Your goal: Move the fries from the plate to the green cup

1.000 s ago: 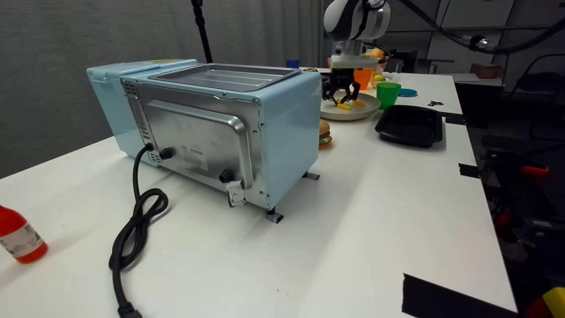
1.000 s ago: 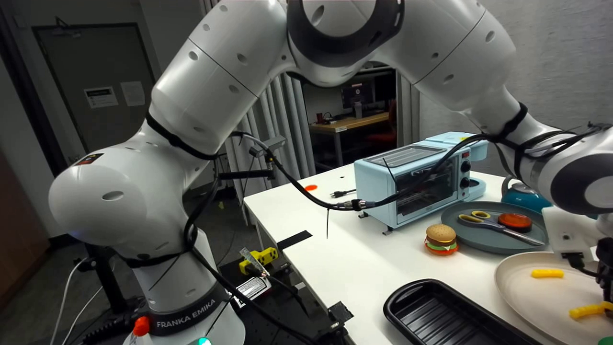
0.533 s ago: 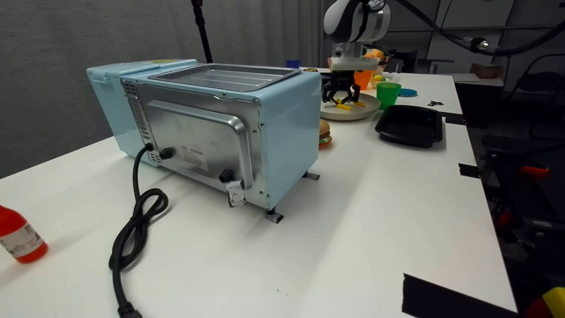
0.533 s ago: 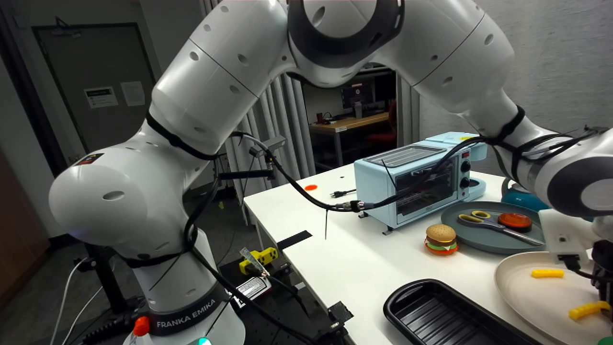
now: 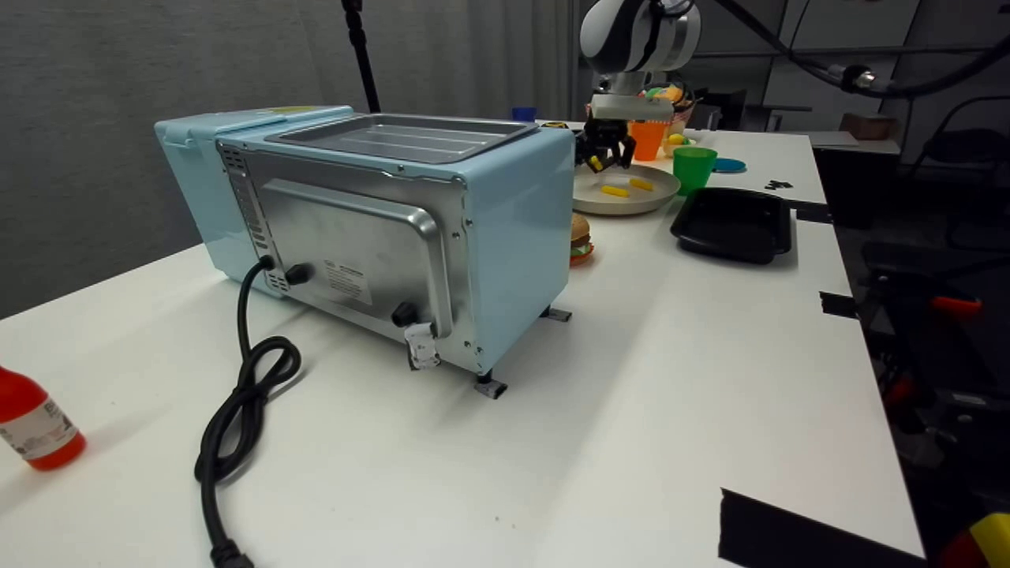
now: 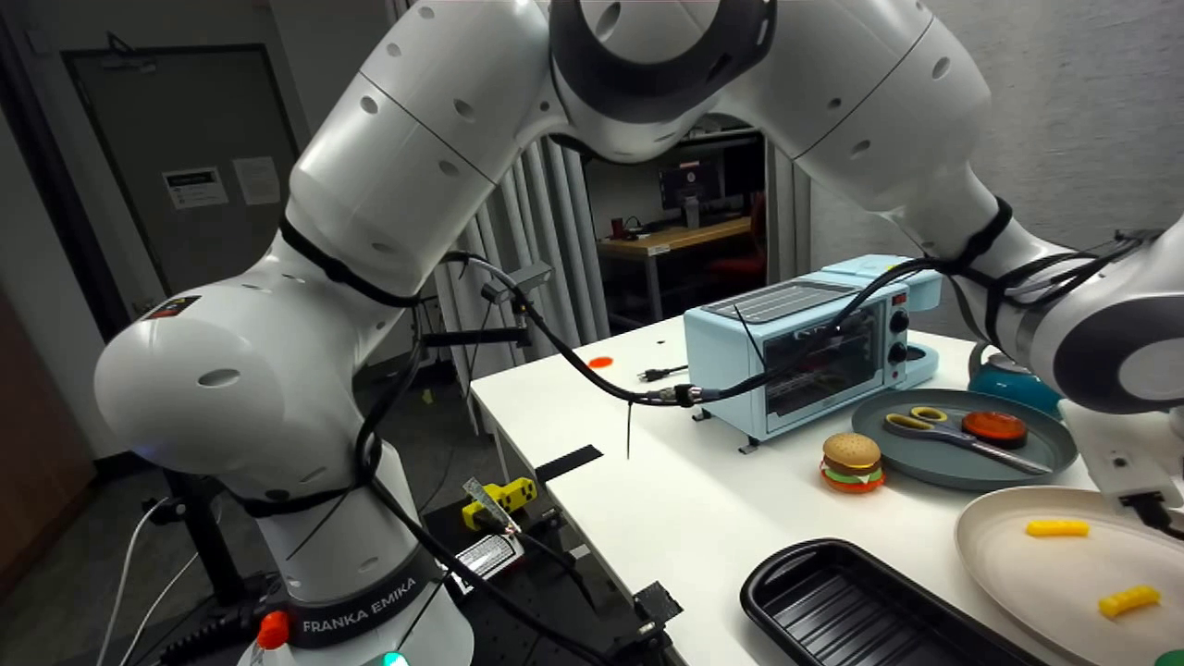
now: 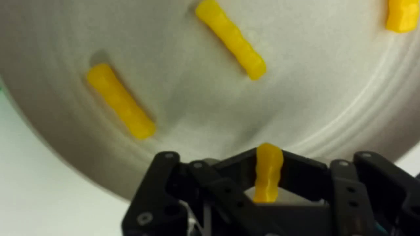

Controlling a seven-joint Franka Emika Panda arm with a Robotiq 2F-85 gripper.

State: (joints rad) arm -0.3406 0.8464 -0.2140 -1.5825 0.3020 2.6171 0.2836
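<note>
The fries are small yellow sticks. My gripper (image 7: 269,167) is shut on one fry (image 7: 268,173), which stands between the fingertips above the plate's edge. In an exterior view the gripper (image 5: 607,154) holds this fry (image 5: 596,163) tilted, over the far left of the plate. The cream plate (image 7: 183,111) holds three other loose fries in the wrist view, one (image 7: 231,39) near its middle. Two loose fries show in an exterior view, one (image 6: 1057,528) behind the other (image 6: 1128,600). The green cup (image 5: 693,170) stands right beside the plate (image 5: 623,211).
A black dish (image 5: 734,225) lies in front of the green cup. An orange cup (image 5: 647,142) stands behind the plate. A toy burger (image 6: 852,462), a grey plate (image 6: 874,416) with scissors and a light-blue oven (image 6: 795,351) stand beyond the cream plate.
My gripper was low over the plate at the fries. It has risen in an exterior view, with one fry lifted off the plate. The loose fries have stayed put.
</note>
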